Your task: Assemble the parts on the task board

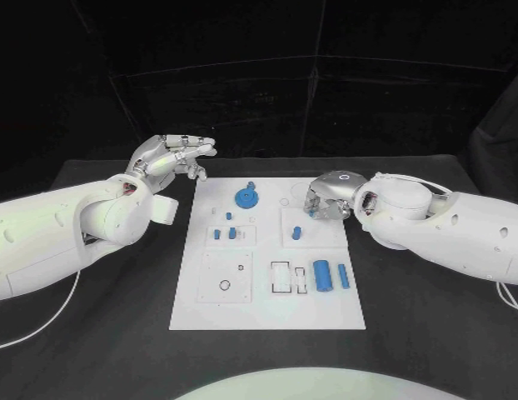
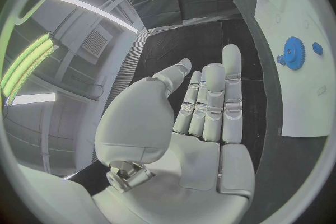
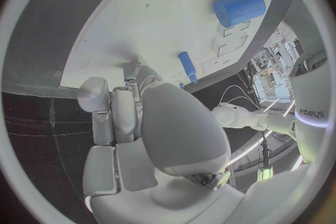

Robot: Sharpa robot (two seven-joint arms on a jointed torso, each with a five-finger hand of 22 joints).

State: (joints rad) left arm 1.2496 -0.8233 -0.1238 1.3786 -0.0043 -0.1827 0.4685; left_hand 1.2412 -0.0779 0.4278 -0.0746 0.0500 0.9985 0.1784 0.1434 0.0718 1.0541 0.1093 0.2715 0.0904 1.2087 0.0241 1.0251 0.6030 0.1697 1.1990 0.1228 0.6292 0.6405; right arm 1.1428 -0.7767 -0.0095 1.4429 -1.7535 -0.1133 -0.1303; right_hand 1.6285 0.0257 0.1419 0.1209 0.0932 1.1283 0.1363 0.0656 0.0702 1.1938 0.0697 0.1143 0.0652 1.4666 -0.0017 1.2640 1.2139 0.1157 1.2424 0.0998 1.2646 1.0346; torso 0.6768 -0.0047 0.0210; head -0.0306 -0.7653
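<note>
The white task board (image 1: 271, 283) lies mid-table. On it sit a blue gear (image 1: 248, 197), small blue pieces (image 1: 226, 232), a blue peg (image 1: 299, 234) and two blue cylinders (image 1: 323, 275) lying side by side. My right hand (image 1: 329, 196) is curled down onto the board's far right part, thumb and fingertips (image 3: 140, 75) meeting on a small blue part (image 1: 312, 212) that is mostly hidden. The peg (image 3: 187, 66) and the cylinders (image 3: 240, 7) lie on the near side of the hand. My left hand (image 1: 172, 157) hovers off the board's far left corner, fingers (image 2: 210, 101) extended and empty, with the gear (image 2: 294, 53) beside it.
Black table (image 1: 427, 333) surrounds the board. An outlined rectangular slot (image 1: 282, 277) and a round hole (image 1: 224, 286) mark the board's near half. White cables (image 1: 19, 333) trail off the left arm at the table's left edge.
</note>
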